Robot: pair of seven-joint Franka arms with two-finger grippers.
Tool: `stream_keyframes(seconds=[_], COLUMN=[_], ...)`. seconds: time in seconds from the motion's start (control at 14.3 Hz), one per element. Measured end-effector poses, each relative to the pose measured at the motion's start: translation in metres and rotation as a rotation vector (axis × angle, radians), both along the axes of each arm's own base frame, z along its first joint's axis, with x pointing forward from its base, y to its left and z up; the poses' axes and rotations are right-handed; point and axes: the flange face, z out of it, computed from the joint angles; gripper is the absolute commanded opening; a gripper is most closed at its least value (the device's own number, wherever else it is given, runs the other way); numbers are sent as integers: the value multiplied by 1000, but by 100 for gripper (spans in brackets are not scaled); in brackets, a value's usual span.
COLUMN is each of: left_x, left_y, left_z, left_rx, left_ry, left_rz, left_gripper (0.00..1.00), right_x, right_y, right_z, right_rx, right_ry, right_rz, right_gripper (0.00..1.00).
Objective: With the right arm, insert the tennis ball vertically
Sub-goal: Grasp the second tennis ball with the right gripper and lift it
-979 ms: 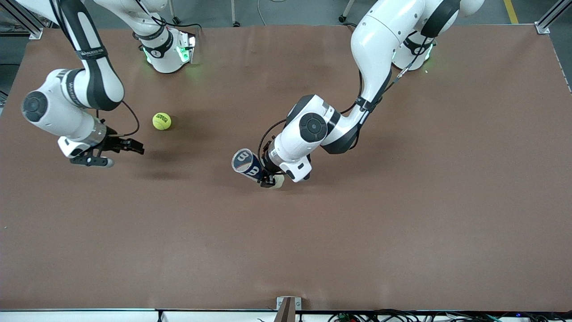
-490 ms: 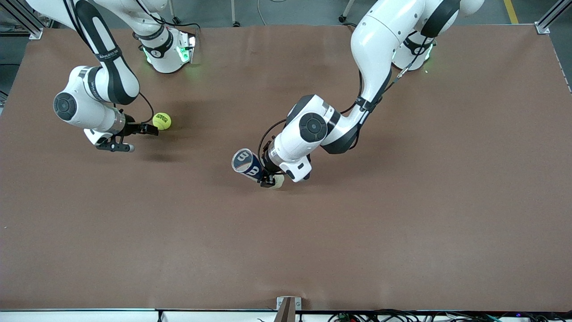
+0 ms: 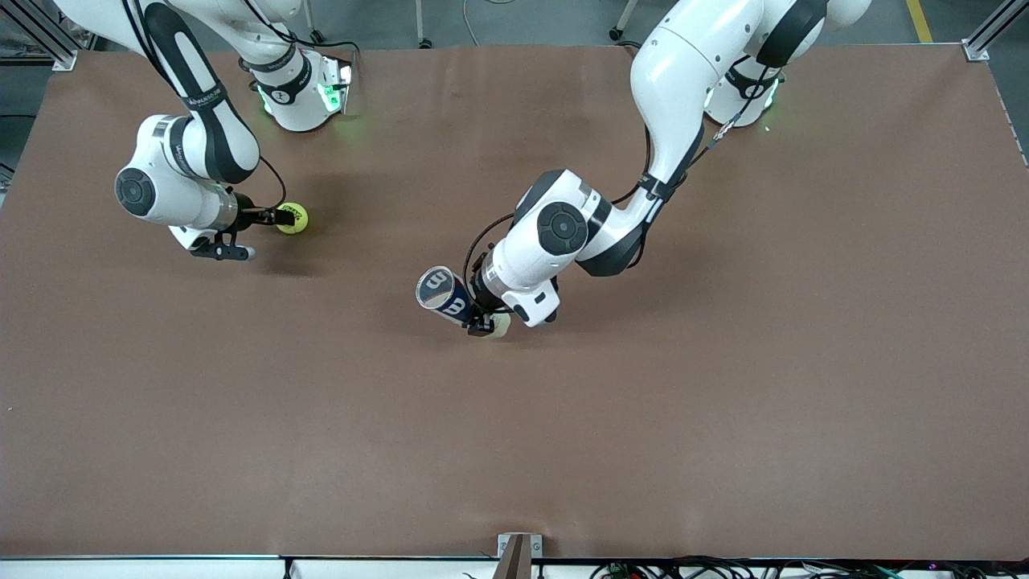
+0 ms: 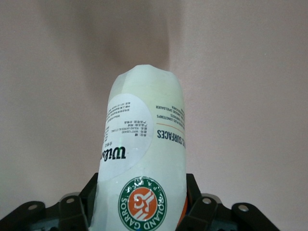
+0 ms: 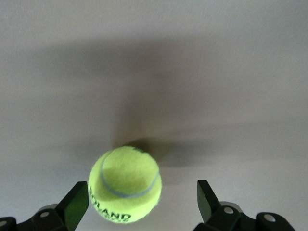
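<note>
A robotics lab or test cell is showing here. Two white industrial robot arms [image 3: 659,104] are standing bolted along one edge of a large table [image 3: 723,402] that is wearing a plain brown covering, with green status lights [image 3: 325,96] glowing at their bases. Aluminium framing posts [image 3: 993,28] are rising at the table's corners. A grey concrete floor with a strip of yellow safety tape [image 3: 920,20] is showing past the table's edge, and bundled cables [image 3: 723,569] are lying along the edge nearest the front camera beside a small camera mount [image 3: 518,555].
</note>
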Motion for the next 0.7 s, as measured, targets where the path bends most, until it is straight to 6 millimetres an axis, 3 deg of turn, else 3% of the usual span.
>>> stream_keyframes(seconds=[0.35,0.7], left_x=[-1,-1], left_y=[0,0], left_z=[0,0], left_rx=[3,2], left_ry=[4,5], left_rz=[-2,-3], left_gripper=[72,72], right_x=[0,-1], right_y=[30,28], right_z=[0,-1], right_rx=[29,30], right_ry=[5,8], right_rz=[14,5], right_gripper=[100,100])
